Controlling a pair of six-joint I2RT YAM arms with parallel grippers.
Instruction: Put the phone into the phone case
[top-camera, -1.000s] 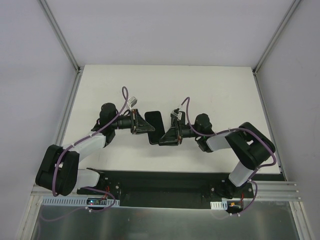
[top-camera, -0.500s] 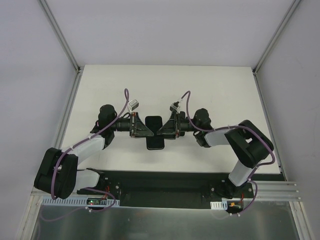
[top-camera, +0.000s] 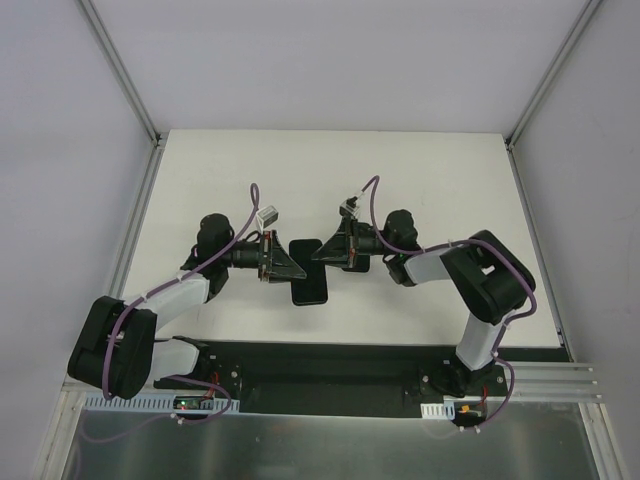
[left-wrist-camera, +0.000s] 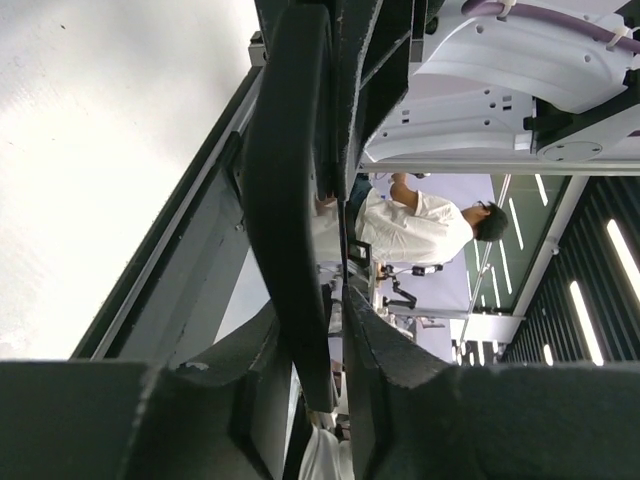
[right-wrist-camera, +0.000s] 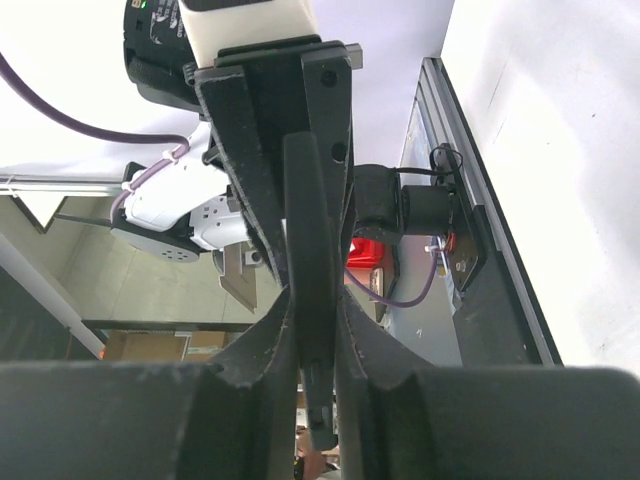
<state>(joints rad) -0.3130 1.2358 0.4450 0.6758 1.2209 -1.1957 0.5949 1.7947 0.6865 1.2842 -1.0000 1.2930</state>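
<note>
As your left gripper (top-camera: 291, 268) and right gripper (top-camera: 322, 252) each clamp the flat-held phone case (top-camera: 311, 288) from opposite sides, you are likely squeezing the phone, indistinguishable here, home.

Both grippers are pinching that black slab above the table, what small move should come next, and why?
Probably squeeze the case a little tighter with the right gripper: it and the left gripper pinch it from opposite sides, and the phone's seating can't be confirmed.
</note>
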